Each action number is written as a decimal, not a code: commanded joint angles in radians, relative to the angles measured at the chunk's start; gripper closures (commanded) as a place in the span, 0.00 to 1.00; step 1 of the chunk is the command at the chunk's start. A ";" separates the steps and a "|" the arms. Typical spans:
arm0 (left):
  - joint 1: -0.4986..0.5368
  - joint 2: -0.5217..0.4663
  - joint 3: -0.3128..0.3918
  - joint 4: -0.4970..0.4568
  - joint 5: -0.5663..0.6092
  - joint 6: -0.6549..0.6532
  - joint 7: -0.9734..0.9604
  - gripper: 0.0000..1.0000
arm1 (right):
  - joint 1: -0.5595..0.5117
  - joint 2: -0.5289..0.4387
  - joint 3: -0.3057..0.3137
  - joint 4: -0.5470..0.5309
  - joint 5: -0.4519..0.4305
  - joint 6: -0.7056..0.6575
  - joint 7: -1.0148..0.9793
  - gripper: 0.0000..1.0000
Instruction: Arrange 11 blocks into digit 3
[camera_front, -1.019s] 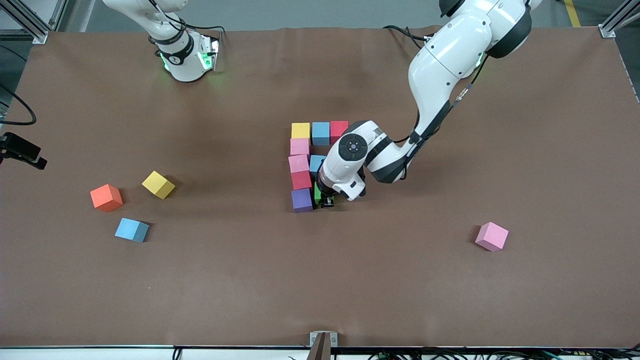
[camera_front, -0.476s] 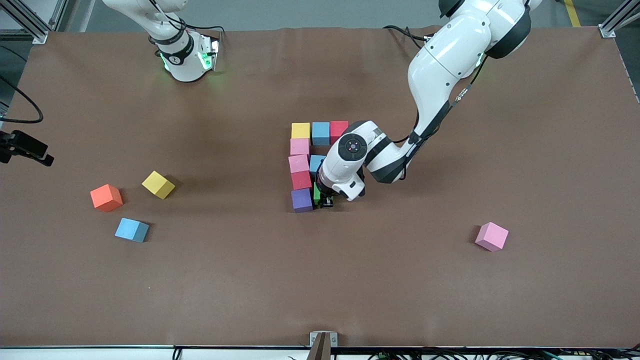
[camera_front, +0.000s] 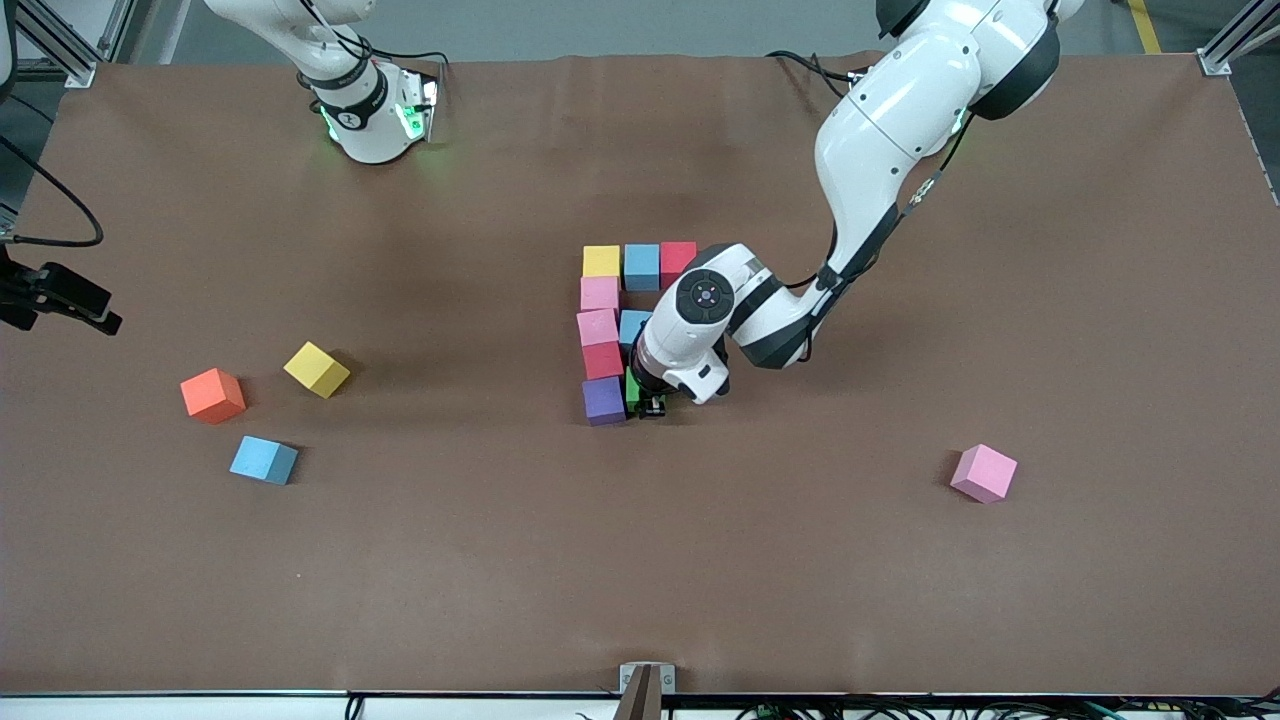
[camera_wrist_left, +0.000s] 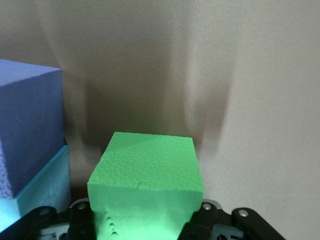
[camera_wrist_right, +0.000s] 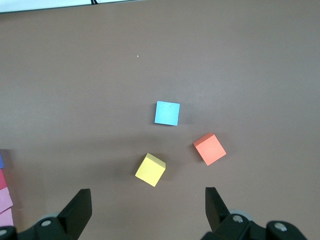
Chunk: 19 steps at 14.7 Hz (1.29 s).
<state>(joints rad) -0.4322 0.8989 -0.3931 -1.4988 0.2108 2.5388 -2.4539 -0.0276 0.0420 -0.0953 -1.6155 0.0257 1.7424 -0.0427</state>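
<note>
My left gripper (camera_front: 646, 402) is shut on the green block (camera_front: 633, 390), low at the table right beside the purple block (camera_front: 603, 399). In the left wrist view the green block (camera_wrist_left: 145, 175) fills the gap between my fingers, with the purple block (camera_wrist_left: 27, 120) alongside. The figure's blocks touch: yellow (camera_front: 601, 261), blue (camera_front: 641, 266) and red (camera_front: 677, 260) in a row, then pink (camera_front: 599, 293), pink (camera_front: 596, 326), red (camera_front: 602, 359) and purple in a column, with a blue block (camera_front: 633, 325) beside the second pink. My right gripper (camera_wrist_right: 147, 212) hangs open and empty, at the left edge of the front view.
Toward the right arm's end lie a loose yellow cube (camera_front: 316, 369), an orange cube (camera_front: 212, 395) and a blue cube (camera_front: 263, 460); the right wrist view shows the same three. A pink cube (camera_front: 984, 473) lies alone toward the left arm's end. My right gripper (camera_front: 60, 295) pokes in at the table's edge.
My left hand still holds the green block beside the purple block. My right gripper at the table's edge has shifted a little. The blocks on the table have not moved.
</note>
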 joint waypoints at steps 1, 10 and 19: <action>-0.031 0.046 0.026 0.051 -0.011 0.020 0.001 0.77 | 0.000 -0.036 0.003 -0.043 0.003 0.013 0.018 0.00; -0.045 0.058 0.037 0.058 -0.014 0.021 -0.008 0.77 | 0.001 -0.034 0.003 0.000 0.003 0.011 0.010 0.00; -0.054 0.072 0.037 0.074 -0.016 0.029 -0.010 0.77 | 0.005 -0.030 0.003 0.000 0.003 0.011 0.010 0.00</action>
<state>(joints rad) -0.4594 0.9109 -0.3721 -1.4709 0.2099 2.5387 -2.4545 -0.0268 0.0270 -0.0943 -1.6038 0.0257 1.7500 -0.0425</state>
